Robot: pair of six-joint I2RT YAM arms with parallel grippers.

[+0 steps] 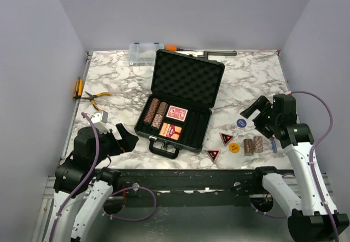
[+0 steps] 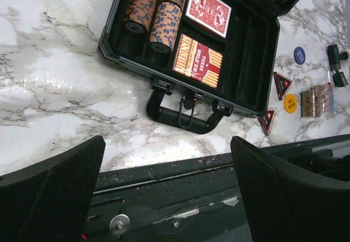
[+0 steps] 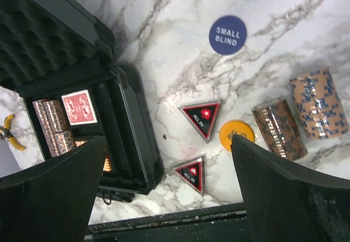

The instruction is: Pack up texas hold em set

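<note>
The black case point(image 1: 192, 127) lies open mid-table, foam lid point(image 1: 188, 80) up, handle point(image 1: 164, 148) toward me. Inside are brown chip stacks point(image 1: 155, 112) and two red card decks point(image 1: 176, 113). Right of the case lie two triangular tokens point(image 1: 226, 138), a blue round token point(image 1: 241, 122), a yellow round token point(image 1: 234, 147) and two chip stacks point(image 1: 253, 144). My left gripper point(image 1: 127, 142) is open and empty, left of the handle. My right gripper point(image 1: 254, 115) is open and empty above the loose tokens point(image 3: 201, 118). The case also shows in the left wrist view point(image 2: 257, 83).
A clear plastic organiser box point(image 1: 145, 53) stands at the back. Yellow-handled pliers point(image 1: 98, 98) and another yellow-handled tool point(image 1: 77, 88) lie at the left. A long orange-tipped tool point(image 1: 202, 51) lies along the back edge. The black frame rail point(image 1: 180, 176) runs along the near edge.
</note>
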